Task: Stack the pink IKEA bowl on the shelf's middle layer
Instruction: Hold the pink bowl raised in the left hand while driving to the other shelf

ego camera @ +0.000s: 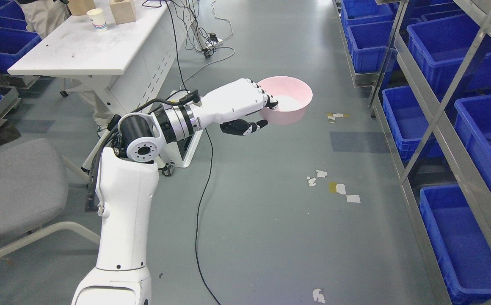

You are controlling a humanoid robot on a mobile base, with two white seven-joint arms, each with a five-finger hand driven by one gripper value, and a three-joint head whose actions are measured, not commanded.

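A pink bowl (290, 99) is held in the air over the grey floor, upright, in the middle of the head view. My left hand (259, 111) is shut on its near-left rim, with the fingers (269, 100) curled over the rim into the bowl and the thumb (245, 127) below it. The arm reaches in from the lower left. The metal shelf (434, 114) stands along the right side, well to the right of the bowl. My right hand is out of view.
Blue bins (402, 114) fill the shelf's layers on the right. A white table (93, 46) with a paper cup (97, 19) and wooden blocks stands at the upper left. A grey chair (17, 190) is at the left. Cables (203, 186) trail across the floor.
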